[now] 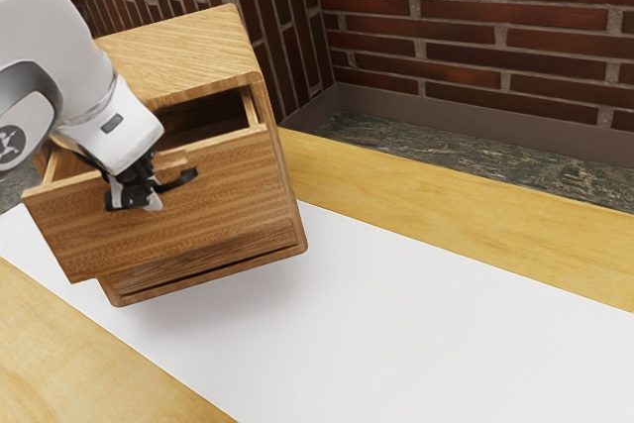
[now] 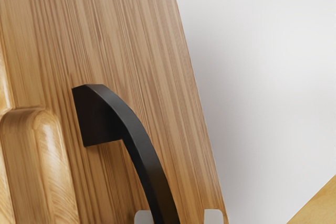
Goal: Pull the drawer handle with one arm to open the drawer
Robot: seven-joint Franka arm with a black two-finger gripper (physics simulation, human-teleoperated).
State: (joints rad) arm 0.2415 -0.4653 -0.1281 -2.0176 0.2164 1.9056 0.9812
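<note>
Your drawer (image 1: 198, 200) sits at the left of the frame, partly out of its wooden cabinet (image 1: 188, 47). The jaws are at the black handle (image 1: 180, 181); you cannot tell whether they clamp it. It looks rigid and smooth: hold mid-bar, pull straight.

No readable text or labels

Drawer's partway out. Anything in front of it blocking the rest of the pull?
Nothing visible. The gripper is at the handle, and bare white tabletop lies ahead of the drawer front.
</note>
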